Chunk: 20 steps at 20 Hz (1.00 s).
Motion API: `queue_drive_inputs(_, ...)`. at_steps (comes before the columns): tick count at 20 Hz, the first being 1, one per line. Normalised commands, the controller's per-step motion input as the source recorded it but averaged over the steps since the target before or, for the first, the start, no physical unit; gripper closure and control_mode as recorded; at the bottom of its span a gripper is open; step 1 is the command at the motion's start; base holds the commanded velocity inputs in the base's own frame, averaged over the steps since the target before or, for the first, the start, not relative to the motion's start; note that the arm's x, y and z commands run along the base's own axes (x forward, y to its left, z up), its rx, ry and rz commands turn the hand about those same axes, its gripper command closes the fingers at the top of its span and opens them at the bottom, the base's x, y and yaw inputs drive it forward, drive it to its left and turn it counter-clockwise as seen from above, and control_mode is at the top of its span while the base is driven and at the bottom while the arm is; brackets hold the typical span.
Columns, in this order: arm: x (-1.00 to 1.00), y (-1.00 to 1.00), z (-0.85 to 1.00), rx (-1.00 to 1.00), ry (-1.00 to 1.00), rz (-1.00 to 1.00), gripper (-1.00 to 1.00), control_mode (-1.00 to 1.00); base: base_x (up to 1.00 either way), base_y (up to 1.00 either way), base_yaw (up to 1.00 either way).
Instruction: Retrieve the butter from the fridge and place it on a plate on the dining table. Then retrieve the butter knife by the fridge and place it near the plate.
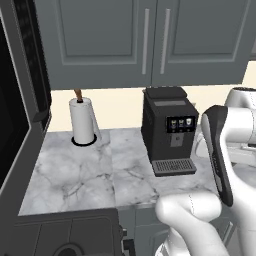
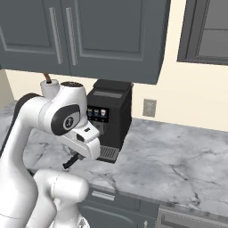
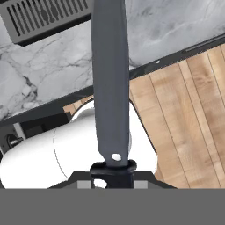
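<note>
Where the base stands, dark grey wall cabinets [image 1: 145,35] are seen hanging over a grey-veined white marble counter [image 1: 75,175], which runs along a cream wall. A tall dark appliance [image 1: 20,115] is noted at the left end of the counter in the left base view; what it is cannot be told. A wooden floor [image 3: 189,114] is seen past the counter's dark front edge in the hand view. A black coffee machine [image 1: 167,130] is set upright on the counter near the wall, with its slotted drip tray [image 1: 173,166] toward the robot. A white paper towel roll [image 1: 83,121] is stood upright on a dark round base to the left of the machine, well apart from it. A wall socket [image 2: 149,107] is noted to the right of the machine in the right base view. The tool [image 3: 112,173] is held above the front edge of the counter and is closed on the butter knife [image 3: 110,79]. The knife is gripped at one end, and its slim dark length is seen running away from the tool, up the middle of the hand view, clear of the counter.
</note>
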Motion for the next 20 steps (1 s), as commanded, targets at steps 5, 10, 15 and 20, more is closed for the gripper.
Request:
queue_drive_inputs(5, 0.00, 0.00, 0.00, 0.00, 0.00, 0.00, 1.00, 1.00, 0.00, 0.00, 0.00)
queue_drive_inputs(10, 0.00, 0.00, 0.00, 0.00, 0.00, 0.00, 1.00, 1.00, -0.01, -0.14, -0.22)
queue_drive_inputs(15, 0.00, 0.00, 0.00, 0.00, 0.00, 0.00, 1.00, 1.00, 0.00, -0.40, -0.44)
queue_drive_inputs(20, 0.00, 0.00, 0.00, 0.00, 0.00, 0.00, 1.00, 1.00, 0.09, -0.53, -0.53)
